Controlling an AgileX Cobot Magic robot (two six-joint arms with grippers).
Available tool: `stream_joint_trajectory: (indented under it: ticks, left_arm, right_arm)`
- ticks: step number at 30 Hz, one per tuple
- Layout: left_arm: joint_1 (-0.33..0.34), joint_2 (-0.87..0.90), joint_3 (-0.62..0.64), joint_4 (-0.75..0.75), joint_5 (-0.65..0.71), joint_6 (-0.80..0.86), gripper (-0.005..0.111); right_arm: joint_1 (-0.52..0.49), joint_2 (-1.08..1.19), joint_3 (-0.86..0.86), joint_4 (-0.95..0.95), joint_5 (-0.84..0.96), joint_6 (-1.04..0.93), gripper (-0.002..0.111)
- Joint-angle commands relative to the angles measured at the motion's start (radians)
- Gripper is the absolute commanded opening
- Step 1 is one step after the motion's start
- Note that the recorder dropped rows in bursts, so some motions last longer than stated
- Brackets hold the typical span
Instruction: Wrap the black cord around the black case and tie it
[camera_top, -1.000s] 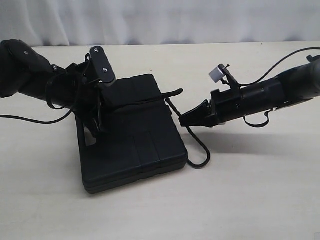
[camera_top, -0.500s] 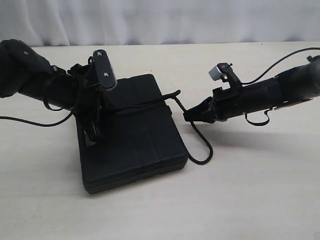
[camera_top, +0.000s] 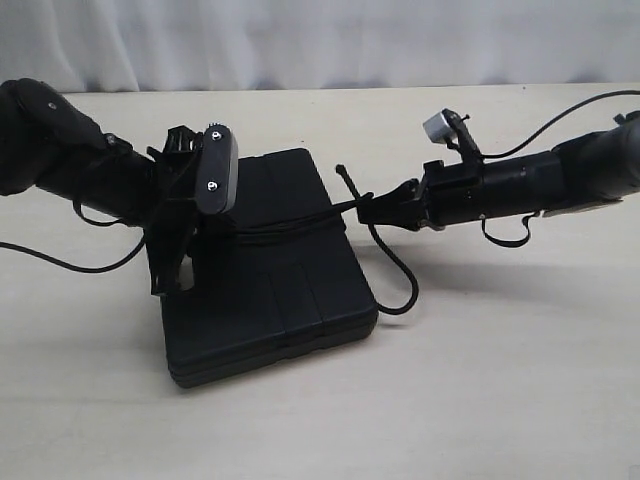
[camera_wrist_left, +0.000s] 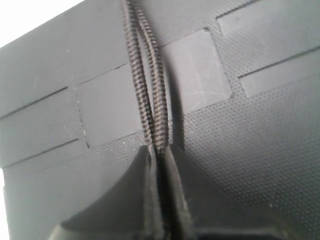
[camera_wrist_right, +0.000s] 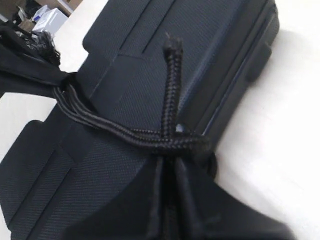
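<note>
The black case (camera_top: 280, 300) lies flat in the middle of the table. The black cord (camera_top: 290, 225) is stretched taut across its lid between both grippers. At the case's left edge my left gripper (camera_top: 195, 238) is shut on two strands of cord (camera_wrist_left: 150, 90), which run away over the ribbed lid (camera_wrist_left: 260, 125). My right gripper (camera_top: 365, 208) is shut on the cord (camera_wrist_right: 150, 137) just off the case's right edge (camera_wrist_right: 215, 50). A short cord end (camera_wrist_right: 172, 75) sticks up beside it. Slack cord (camera_top: 400, 290) hangs in a loop down to the table.
The pale table (camera_top: 480, 380) runs out around the case on all sides. A thin robot cable (camera_top: 60, 260) trails over the table at the left, and another (camera_top: 560, 120) arcs behind the right arm. A white backdrop closes the far edge.
My right gripper has risen, pulling the cord tight across the lid. The left wrist has turned and shifted slightly toward the front and right. The slack loop has shrunk.
</note>
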Motion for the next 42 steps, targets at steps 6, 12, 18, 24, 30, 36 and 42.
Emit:
stream_joint_trajectory:
  ticks: [6,12,18,24,30,36,42]
  left_arm:
    - [-0.002,0.001,0.0,-0.042,0.041,0.031,0.023]
    - [-0.002,-0.006,0.0,-0.035,0.074,0.031,0.065]
    - [-0.002,-0.105,0.0,-0.093,0.056,0.031,0.065]
    - [-0.002,-0.148,0.0,-0.408,-0.018,0.053,0.064]
    - [-0.002,-0.11,-0.01,-0.824,0.055,-0.005,0.063]
    - [-0.002,0.034,-0.094,-0.824,0.223,-0.159,0.043]
    - [-0.002,0.158,-0.185,-0.824,0.288,-0.214,0.043]
  right_arm:
    - [0.001,-0.004,-0.005,0.022,0.05,-0.044,0.004]
    - [0.001,-0.004,-0.005,0.022,0.05,-0.049,0.004]
    - [0.001,-0.004,-0.005,0.022,0.05,-0.054,0.004]
    - [0.001,-0.004,-0.005,0.018,0.074,-0.086,0.004]
    - [0.001,-0.004,-0.005,0.065,0.149,-0.187,0.004]
    - [0.001,-0.004,-0.005,0.075,0.185,-0.228,0.004]
    - [0.012,-0.004,-0.005,0.069,0.185,-0.234,0.004]
